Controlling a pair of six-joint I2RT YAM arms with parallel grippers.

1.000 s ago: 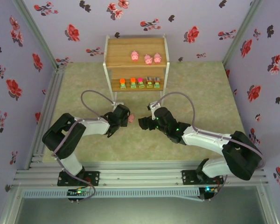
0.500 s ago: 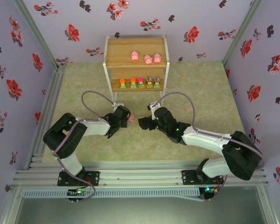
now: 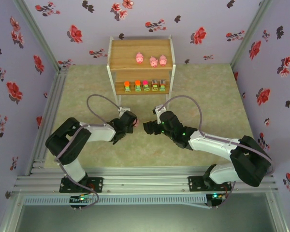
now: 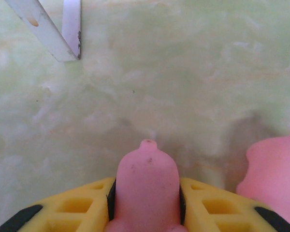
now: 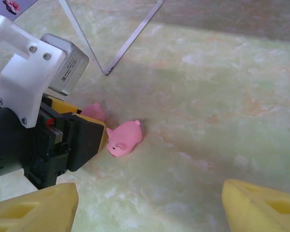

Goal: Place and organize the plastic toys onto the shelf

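Pink pig is seen clamped in the left gripper up close; a second pig just beside is shown whole past the parted right gripper.

Table, pale green marbled top, is carrying the shelf at its far middle, with the white legs standing on it. Top tier is holding three pink pigs in a row toward the right. Lower tier is holding five blocky pieces side by side, topped orange, orange, magenta, grey, grey. A loose pig is lying on the table in front of the shelf. A second pig is sitting just beside it, pinched in the left end effector; table contact unclear.
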